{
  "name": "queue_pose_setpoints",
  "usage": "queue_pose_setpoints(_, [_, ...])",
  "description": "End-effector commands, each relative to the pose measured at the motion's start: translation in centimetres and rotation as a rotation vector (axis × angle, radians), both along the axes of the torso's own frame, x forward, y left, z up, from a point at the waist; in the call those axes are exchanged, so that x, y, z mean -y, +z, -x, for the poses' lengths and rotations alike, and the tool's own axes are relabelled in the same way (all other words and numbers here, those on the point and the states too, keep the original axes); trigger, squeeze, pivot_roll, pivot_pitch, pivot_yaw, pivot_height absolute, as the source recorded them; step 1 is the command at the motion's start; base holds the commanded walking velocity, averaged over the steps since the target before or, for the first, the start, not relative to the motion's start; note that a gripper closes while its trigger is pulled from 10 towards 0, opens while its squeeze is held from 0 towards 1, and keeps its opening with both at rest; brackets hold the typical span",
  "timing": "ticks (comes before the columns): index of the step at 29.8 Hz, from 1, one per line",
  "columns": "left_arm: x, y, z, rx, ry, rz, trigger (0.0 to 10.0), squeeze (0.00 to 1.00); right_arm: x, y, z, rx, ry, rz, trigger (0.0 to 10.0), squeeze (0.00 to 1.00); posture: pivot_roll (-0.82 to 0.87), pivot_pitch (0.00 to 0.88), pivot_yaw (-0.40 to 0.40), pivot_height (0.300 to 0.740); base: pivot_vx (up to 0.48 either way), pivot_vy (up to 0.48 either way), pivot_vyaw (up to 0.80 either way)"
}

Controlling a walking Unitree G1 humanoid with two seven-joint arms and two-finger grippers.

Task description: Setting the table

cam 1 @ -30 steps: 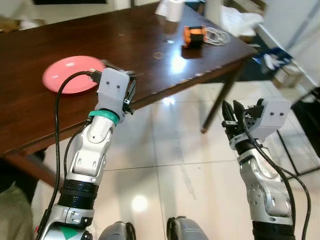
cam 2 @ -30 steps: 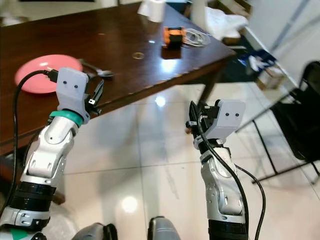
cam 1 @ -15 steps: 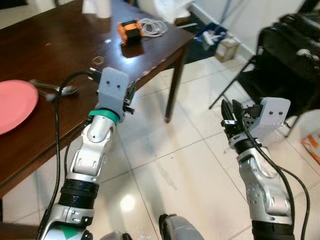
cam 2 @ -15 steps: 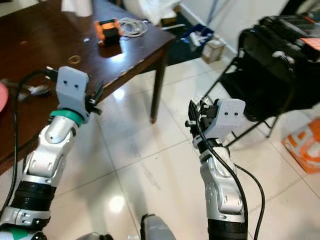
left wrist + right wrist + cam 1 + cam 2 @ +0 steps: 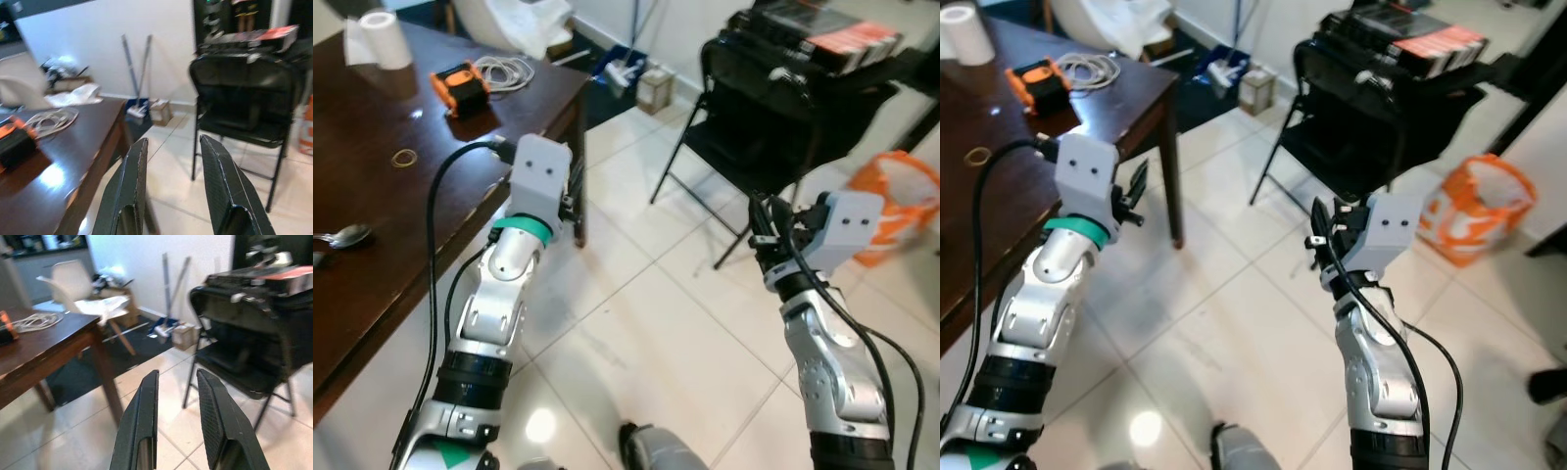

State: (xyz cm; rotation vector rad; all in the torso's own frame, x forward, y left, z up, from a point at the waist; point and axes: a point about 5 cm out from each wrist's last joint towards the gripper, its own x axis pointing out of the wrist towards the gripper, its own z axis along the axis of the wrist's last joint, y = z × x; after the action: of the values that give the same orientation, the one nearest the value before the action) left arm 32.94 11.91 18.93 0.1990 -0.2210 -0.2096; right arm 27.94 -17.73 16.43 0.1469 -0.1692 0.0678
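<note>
Spoon — I am seeing it lying on the dark table, well to the left of my left gripper. Left gripper — hanging beside the table corner, fingers spread, gripping nothing. Right gripper — I am holding it over the tiled floor, fingers parted, empty, facing a black folding chair. Orange device and cable coil — sitting on the table beyond the left gripper.

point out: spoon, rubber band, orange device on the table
spoon (image 5: 348,235), left eye view, on its bowl
rubber band (image 5: 404,156), left eye view, on the ring's rim
orange device (image 5: 462,76), left eye view, on its top face
</note>
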Motion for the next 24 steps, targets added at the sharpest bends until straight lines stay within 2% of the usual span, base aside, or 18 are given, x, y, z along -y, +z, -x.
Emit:
queue_pose_setpoints(1, [0.02, -0.52, 0.08, -0.02, -0.003, 0.002, 10.0, 0.0, 0.15, -0.39, 0.16, -0.018, -0.007, -0.003, 10.0, 0.0, 0.02, 0.0, 0.031, 0.74, 0.0, 0.0, -0.8])
queue_pose_setpoints(24, [0.54, -0.76, 0.16, -0.029, -0.022, 0.011, 10.0, 0.0, 0.13, -0.46, 0.27, -0.022, -0.005, 0.009, 10.0, 0.0, 0.01, 0.0, 0.026, 0.74, 0.0, 0.0, -0.8])
